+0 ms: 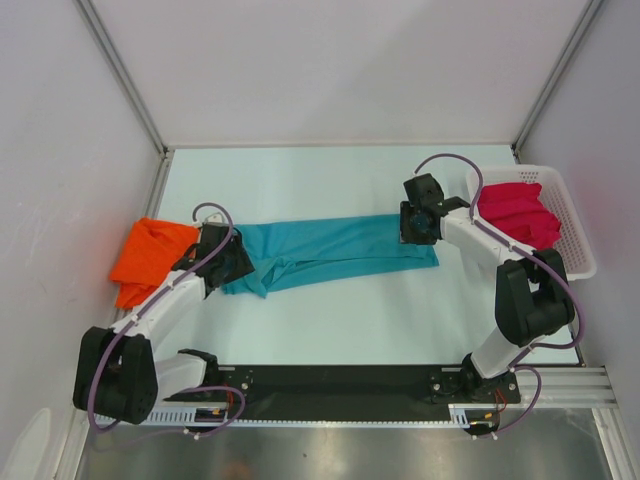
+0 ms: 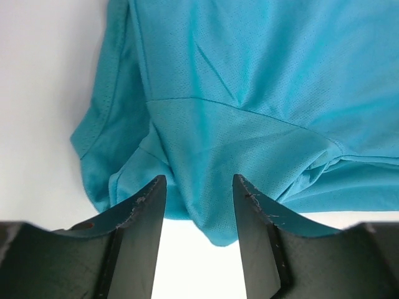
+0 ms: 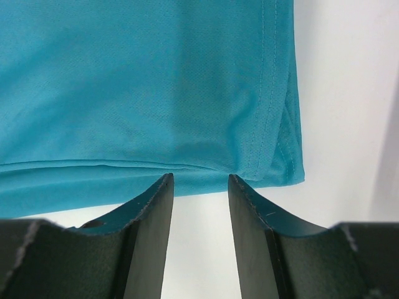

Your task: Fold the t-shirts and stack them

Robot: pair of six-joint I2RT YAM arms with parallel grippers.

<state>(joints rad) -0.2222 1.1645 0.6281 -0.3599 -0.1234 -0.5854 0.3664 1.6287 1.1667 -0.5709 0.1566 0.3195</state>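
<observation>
The teal t-shirt [image 1: 330, 250] lies stretched in a long band across the middle of the table. My left gripper [image 1: 232, 262] is at its left end, open, with a bunched fold of teal cloth [image 2: 249, 81] reaching between the fingertips [image 2: 156, 187]. My right gripper [image 1: 412, 228] is at the shirt's right end, open, its tips at the hemmed edge of the teal cloth [image 3: 124, 93]. The orange t-shirt [image 1: 150, 255] lies folded at the table's left edge. The magenta-pink t-shirt [image 1: 515, 215] sits crumpled in the basket.
A white slotted basket [image 1: 575, 230] stands at the right edge of the table. White walls enclose the table on the left, back and right. A black rail with the arm bases [image 1: 340, 390] runs along the near edge.
</observation>
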